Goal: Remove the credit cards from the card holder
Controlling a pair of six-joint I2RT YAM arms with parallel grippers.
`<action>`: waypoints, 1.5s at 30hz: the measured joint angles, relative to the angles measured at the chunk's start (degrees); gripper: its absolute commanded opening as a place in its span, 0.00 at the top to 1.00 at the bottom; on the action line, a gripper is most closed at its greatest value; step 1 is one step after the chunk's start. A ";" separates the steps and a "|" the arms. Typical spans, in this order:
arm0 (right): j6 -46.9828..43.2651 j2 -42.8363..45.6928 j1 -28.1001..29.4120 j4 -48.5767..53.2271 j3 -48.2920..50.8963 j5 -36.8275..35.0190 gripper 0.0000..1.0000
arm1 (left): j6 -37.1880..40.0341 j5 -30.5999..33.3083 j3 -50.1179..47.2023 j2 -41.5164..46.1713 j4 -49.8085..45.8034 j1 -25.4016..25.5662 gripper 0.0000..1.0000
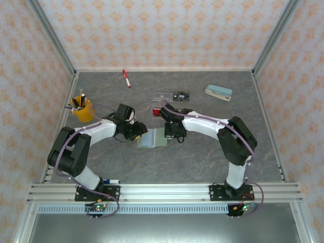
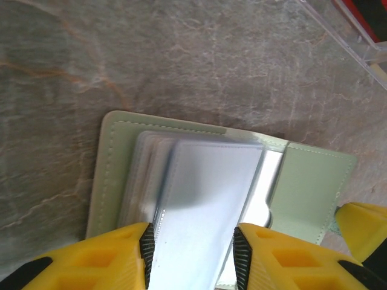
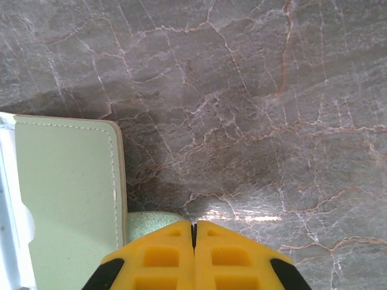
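One table (image 1: 202, 152) carries everything, and two arms reach in from its 6 o'clock edge, the left arm (image 1: 96, 132) and right arm (image 1: 212, 124) meeting at the middle. One holder (image 1: 152, 137) lies open and flat there, between them. One clear tray (image 1: 172, 95) sits at 1 o'clock from it, one stapler (image 1: 218, 92) at 2 o'clock, one yellow cup (image 1: 83, 110) of pens at 10 o'clock, and one red marker (image 1: 126, 78) at 11 o'clock. One small red flat thing (image 1: 157, 111) lies at 12 o'clock, inside the tray; it may be a card, though that is too small to tell. The left fingers (image 2: 109, 260) stand partly spread on either side of the holder's stack of clear sleeves (image 2: 205, 199), pads at its edges; whether they already bite I cannot tell. The right fingers (image 3: 169, 254) are pressed together, their tip at the holder's one side tab (image 3: 151, 220), seemingly pinning it. The step in hand looks like getting hold of the sleeves. Next, I judge, comes a firm pinch and a straight pull towards 9 o'clock while the holder stays pinned. How many cards sit inside I cannot tell.
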State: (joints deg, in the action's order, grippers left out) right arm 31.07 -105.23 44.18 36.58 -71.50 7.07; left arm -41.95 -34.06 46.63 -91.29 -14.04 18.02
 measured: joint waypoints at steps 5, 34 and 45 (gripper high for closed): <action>0.00 -0.17 -0.26 -0.24 0.11 0.24 1.00 | 0.42 0.07 0.83 -1.01 -0.22 0.37 0.55; 0.42 -2.14 -0.52 -2.10 1.92 0.87 1.00 | 5.25 4.15 4.02 -2.25 -6.73 2.62 0.60; 0.44 -2.19 -0.52 -2.25 1.99 0.87 1.00 | 6.03 4.11 4.17 -0.22 -7.67 3.10 0.66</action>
State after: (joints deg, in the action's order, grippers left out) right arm 31.51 -107.42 43.66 34.33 -69.52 7.94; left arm -35.92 -29.95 50.81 -91.50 -21.71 21.12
